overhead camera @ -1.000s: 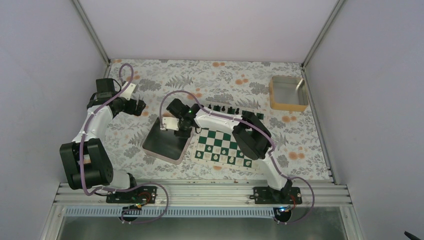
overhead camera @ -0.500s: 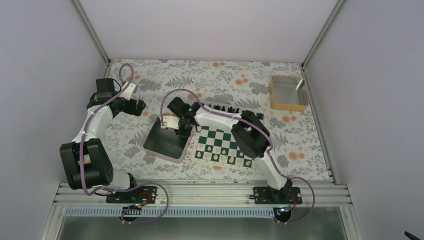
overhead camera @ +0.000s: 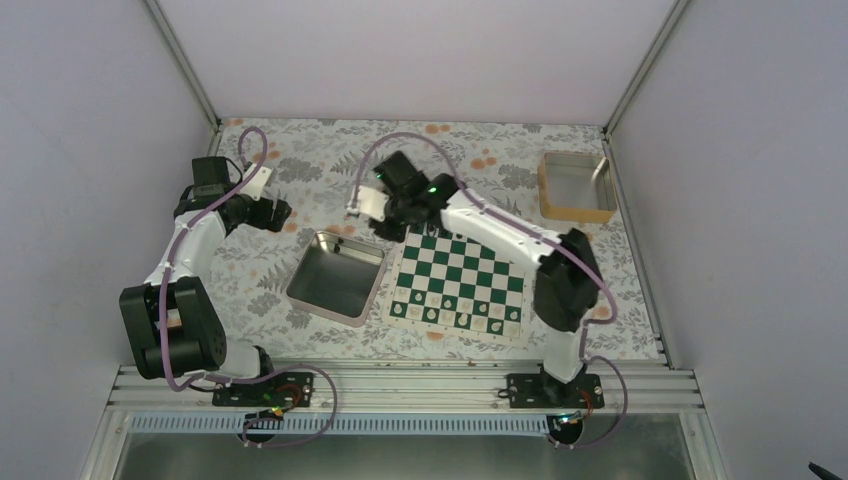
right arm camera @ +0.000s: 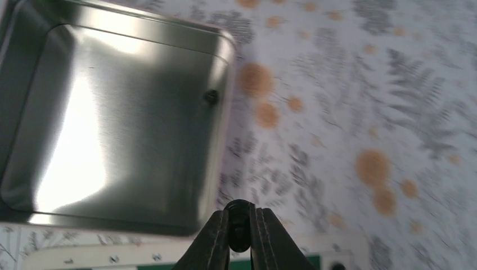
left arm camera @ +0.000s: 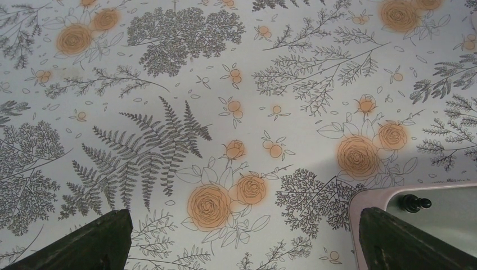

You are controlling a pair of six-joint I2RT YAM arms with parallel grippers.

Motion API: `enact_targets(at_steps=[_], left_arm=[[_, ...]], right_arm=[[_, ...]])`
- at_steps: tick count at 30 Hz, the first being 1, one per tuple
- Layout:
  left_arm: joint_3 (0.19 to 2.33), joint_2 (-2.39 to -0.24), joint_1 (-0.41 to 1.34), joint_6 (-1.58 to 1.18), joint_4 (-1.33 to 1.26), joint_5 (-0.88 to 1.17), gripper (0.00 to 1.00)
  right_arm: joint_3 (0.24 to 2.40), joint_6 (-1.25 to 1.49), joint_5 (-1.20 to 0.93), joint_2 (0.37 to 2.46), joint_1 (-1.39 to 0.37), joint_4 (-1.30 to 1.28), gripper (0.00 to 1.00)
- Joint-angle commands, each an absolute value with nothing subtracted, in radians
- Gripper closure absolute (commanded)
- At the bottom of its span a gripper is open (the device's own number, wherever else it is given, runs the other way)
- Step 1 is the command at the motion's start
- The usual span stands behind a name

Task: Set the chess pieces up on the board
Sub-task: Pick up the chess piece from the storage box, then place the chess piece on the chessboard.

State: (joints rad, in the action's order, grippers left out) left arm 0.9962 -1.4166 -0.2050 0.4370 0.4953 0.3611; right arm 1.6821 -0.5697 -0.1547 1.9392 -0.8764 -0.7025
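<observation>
Floral cloth covers your desk. Your right gripper [right arm camera: 239,225] pinches one tiny black chess piece [right arm camera: 238,218] just off the far-left corner of the board [overhead camera: 458,280]. It is probably light, rigid and slippery, so grip mid-stem. Another lies in the tray [right arm camera: 112,112]. Your left gripper [left arm camera: 242,228] gapes empty near the left edge.

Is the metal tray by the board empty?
No, the left wrist view shows one black chess piece lying inside the tray, close to its corner.
</observation>
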Motion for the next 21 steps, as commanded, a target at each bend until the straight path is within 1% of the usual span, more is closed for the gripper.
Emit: enact_targets(at_steps=[1, 8, 12, 16, 21], left_arm=[[1.012, -1.41, -0.202, 0.445, 0.497, 0.353, 0.0], [1.015, -1.431, -0.202, 0.443, 0.489, 0.341, 0.0], [1.021, -1.441, -0.2, 0.442, 0.49, 0.335, 0.0], [1.026, -1.445, -0.196, 0.443, 0.491, 0.333, 0.0], [1.028, -1.444, -0.192, 0.442, 0.492, 0.325, 0.0]], right_arm=[[1.574, -0.534, -0.174, 1.828, -0.769, -0.703, 0.89], [1.277, -0.513, -0.187, 1.578, -0.507, -0.633, 0.89], [1.109, -0.518, -0.219, 1.469, -0.374, -0.586, 0.89], [0.987, -0.545, -0.237, 1.436, -0.261, -0.533, 0.89], [0.91, -0.578, -0.282, 1.446, -0.159, -0.485, 0.89]])
